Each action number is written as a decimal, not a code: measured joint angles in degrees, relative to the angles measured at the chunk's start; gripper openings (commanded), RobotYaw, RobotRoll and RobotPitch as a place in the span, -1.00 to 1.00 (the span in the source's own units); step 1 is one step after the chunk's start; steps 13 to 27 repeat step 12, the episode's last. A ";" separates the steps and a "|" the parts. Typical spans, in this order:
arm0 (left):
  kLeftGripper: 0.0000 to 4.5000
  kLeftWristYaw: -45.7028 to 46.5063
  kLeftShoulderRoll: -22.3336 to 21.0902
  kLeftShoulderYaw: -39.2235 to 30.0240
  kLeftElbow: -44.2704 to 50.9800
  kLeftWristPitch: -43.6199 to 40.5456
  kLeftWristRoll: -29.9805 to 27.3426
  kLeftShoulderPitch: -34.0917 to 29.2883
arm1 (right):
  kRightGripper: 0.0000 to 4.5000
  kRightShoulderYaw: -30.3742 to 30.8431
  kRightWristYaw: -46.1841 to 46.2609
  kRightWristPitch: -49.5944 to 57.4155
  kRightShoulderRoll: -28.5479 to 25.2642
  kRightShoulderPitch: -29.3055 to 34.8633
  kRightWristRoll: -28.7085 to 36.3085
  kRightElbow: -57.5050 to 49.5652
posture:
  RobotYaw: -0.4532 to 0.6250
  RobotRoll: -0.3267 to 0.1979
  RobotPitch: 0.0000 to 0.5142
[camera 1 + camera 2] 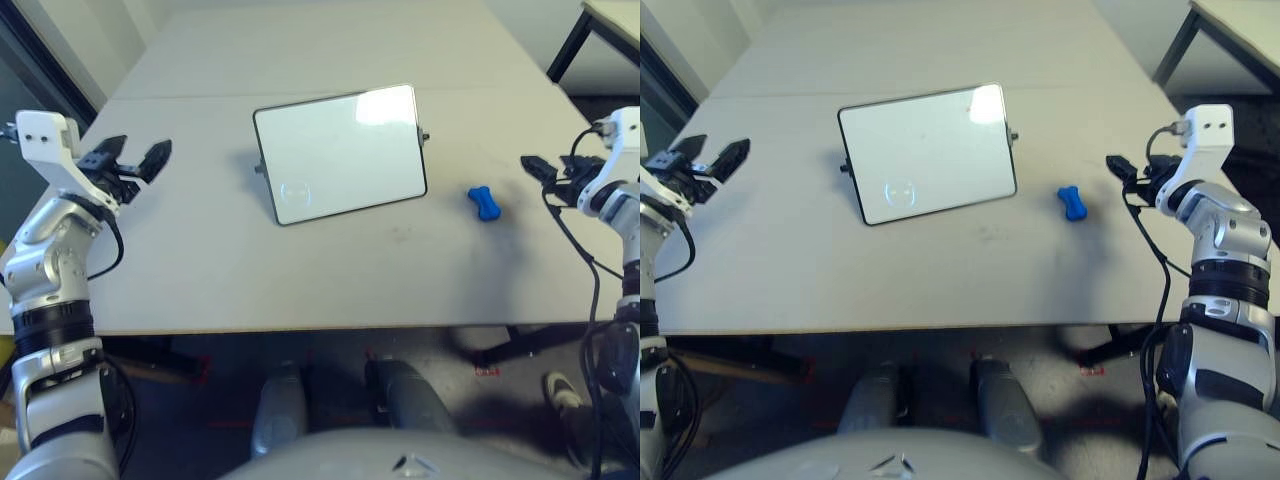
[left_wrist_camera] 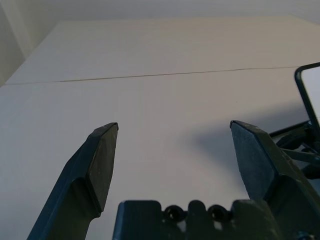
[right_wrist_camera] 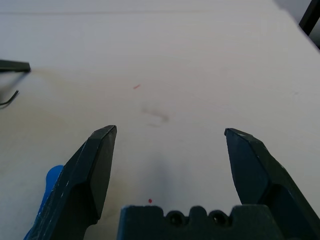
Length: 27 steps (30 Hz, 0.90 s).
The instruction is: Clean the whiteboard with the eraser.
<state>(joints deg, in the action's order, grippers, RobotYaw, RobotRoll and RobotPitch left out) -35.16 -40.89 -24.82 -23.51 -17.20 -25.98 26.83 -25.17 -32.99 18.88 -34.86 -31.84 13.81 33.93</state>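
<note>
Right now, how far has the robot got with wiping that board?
The glossy white board with a thin black frame already looks free of writing. Nothing is in hand: the small blue bone-shaped eraser lies on the table beside the board, and the left claw and right claw are both open. Picking it up and any wiping remain.

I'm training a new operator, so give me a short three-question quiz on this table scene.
1. True or false: the small bright blue bone-shaped eraser lies on the glossy white black-framed whiteboard.
2. Which gripper is nearer the eraser? A) left gripper B) right gripper
3. Fill in: both grippers' fingers are ____.

Key:
1. False; it lies on the pale table, to the right of the board and apart from it.
2. B.
3. Open, with nothing held.
</note>
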 measured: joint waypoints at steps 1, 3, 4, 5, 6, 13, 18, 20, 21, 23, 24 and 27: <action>1.00 -0.19 -0.10 0.01 -1.39 0.54 0.17 0.36 | 1.00 -0.33 0.02 -2.14 0.17 0.71 0.42 -0.15 | -0.48 0.25 -0.74; 1.00 -0.52 -0.39 0.01 -3.65 1.44 0.40 0.63 | 1.00 -0.43 0.01 -5.82 0.83 1.86 0.86 -0.40 | -0.49 0.25 -0.77; 1.00 -0.79 -0.41 0.01 -4.78 1.78 0.42 0.85 | 1.00 -0.43 0.04 -7.77 1.49 2.14 1.00 -0.47 | -0.49 0.25 -0.77; 1.00 -0.93 -0.41 0.08 -5.51 2.00 0.44 1.11 | 1.00 -0.40 0.04 -9.37 2.04 2.33 1.26 -0.56 | -0.49 0.25 -0.78; 1.00 -1.04 -0.41 0.11 -6.27 2.29 0.44 1.52 | 1.00 -0.40 0.07 -10.62 2.33 2.47 1.34 -0.58 | -0.50 0.25 -0.79; 1.00 -1.32 -0.40 0.09 -10.40 4.62 0.55 1.92 | 1.00 -0.17 0.31 -15.65 4.15 3.09 1.93 -0.69 | -0.48 0.25 -0.83; 1.00 -1.32 -0.40 0.09 -10.40 4.62 0.55 1.92 | 1.00 -0.17 0.31 -15.65 4.15 3.09 1.93 -0.69 | -0.48 0.25 -0.83; 1.00 -1.32 -0.40 0.09 -10.40 4.62 0.55 1.92 | 1.00 -0.17 0.31 -15.65 4.15 3.09 1.93 -0.69 | -0.48 0.25 -0.83; 1.00 -1.32 -0.40 0.09 -10.40 4.62 0.55 1.92 | 1.00 -0.17 0.31 -15.65 4.15 3.09 1.93 -0.69 | -0.48 0.25 -0.83; 1.00 -1.32 -0.40 0.09 -10.40 4.62 0.55 1.92 | 1.00 -0.17 0.31 -15.65 4.15 3.09 1.93 -0.69 | -0.48 0.25 -0.83; 1.00 -1.32 -0.40 0.09 -10.40 4.62 0.55 1.92 | 1.00 -0.17 0.31 -15.65 4.15 3.09 1.93 -0.69 | -0.48 0.25 -0.83; 1.00 -1.32 -0.40 0.09 -10.40 4.62 0.55 1.92 | 1.00 -0.17 0.31 -15.65 4.15 3.09 1.93 -0.69 | -0.48 0.25 -0.83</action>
